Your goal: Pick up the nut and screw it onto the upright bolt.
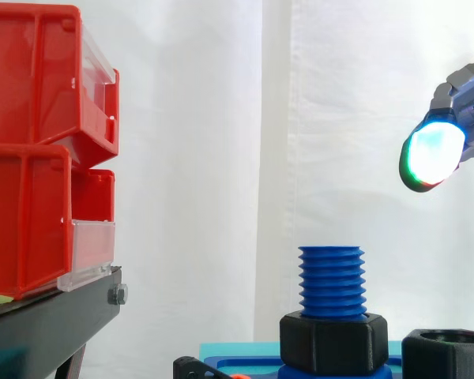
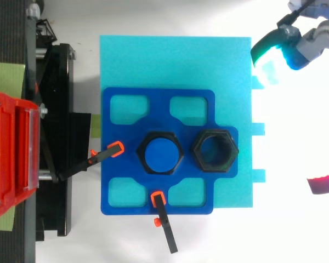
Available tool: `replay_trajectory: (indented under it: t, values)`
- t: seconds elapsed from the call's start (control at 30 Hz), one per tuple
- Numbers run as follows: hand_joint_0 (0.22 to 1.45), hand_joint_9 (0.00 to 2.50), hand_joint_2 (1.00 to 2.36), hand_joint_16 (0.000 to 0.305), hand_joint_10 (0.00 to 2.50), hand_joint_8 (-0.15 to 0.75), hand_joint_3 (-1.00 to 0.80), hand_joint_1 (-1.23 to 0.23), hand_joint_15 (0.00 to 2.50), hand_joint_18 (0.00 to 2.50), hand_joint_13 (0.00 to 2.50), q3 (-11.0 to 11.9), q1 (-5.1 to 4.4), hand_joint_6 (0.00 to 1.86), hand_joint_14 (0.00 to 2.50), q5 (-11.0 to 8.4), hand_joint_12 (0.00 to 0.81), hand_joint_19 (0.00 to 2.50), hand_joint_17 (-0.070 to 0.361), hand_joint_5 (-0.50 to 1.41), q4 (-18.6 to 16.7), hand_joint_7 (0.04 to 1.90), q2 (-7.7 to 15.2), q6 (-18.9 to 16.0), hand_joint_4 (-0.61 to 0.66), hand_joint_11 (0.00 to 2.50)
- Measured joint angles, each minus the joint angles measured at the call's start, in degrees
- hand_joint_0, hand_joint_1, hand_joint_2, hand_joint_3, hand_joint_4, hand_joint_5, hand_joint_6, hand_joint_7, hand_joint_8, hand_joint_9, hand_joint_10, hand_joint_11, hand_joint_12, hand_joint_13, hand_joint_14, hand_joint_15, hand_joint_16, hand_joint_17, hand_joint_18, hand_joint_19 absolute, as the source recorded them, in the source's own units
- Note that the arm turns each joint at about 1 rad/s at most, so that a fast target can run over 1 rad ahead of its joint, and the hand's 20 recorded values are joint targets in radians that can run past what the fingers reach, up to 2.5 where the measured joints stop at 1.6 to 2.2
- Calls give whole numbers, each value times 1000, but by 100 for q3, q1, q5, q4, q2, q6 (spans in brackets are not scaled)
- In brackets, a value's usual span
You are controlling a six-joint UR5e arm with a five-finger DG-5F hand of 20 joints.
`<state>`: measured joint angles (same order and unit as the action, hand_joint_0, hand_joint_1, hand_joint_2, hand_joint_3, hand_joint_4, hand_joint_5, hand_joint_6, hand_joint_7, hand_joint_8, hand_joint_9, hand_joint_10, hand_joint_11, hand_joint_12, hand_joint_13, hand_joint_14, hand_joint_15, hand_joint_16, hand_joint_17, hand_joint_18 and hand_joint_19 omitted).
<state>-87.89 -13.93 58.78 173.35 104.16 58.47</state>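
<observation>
Nut (image 2: 215, 150), black and hexagonal, lies on the blue plate (image 2: 159, 109) just beside the upright bolt (image 1: 332, 276). Hand (image 1: 464, 99) hovers high at the right, fingers spread apart, holding nothing.

Blue threaded plastic bolt (image 1: 332, 280) upright on dark blue slotted plastic plate (image 2: 159, 107), black hexagonal collar (image 1: 334, 341) around bolt's base. Loose black hexagonal plastic nut (image 2: 215, 150) just right of bolt, same plate. Flat cyan board (image 2: 175, 60) beneath plate. Stacked red plastic bins (image 1: 24, 213) on black metal stand (image 1: 47, 324), well left of bolt. Robot hand (image 1: 462, 99) above and right of bolt, apart.
</observation>
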Motion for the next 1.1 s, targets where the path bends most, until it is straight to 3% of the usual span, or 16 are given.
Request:
replay_trajectory:
  t: [0.53, 0.63, 0.73, 1.1]
  values:
    - [391, 0, 1000, 57, 8, 348, -500, -741, 0, 0, 0, 0, -198, 503, 0, -281, 410, 0, 128, -267, -162, 823, 299, 68, 240, 371]
    - [390, 94, 1000, 58, 8, 353, -500, -735, 0, 0, 26, 0, -223, 502, 0, -334, 413, 1, 130, -257, -250, 826, 366, 68, 251, 370]
    - [390, 270, 1000, 58, 7, 350, -500, -784, 0, 0, 188, 0, -240, 502, 0, -358, 407, 0, 130, -238, -304, 789, 393, 68, 251, 303]
    - [416, 349, 1000, 49, 8, 328, -500, -774, 0, 0, 219, -1, -259, 502, 0, -419, 372, 0, 110, -228, -317, 780, 459, 93, 230, 301]
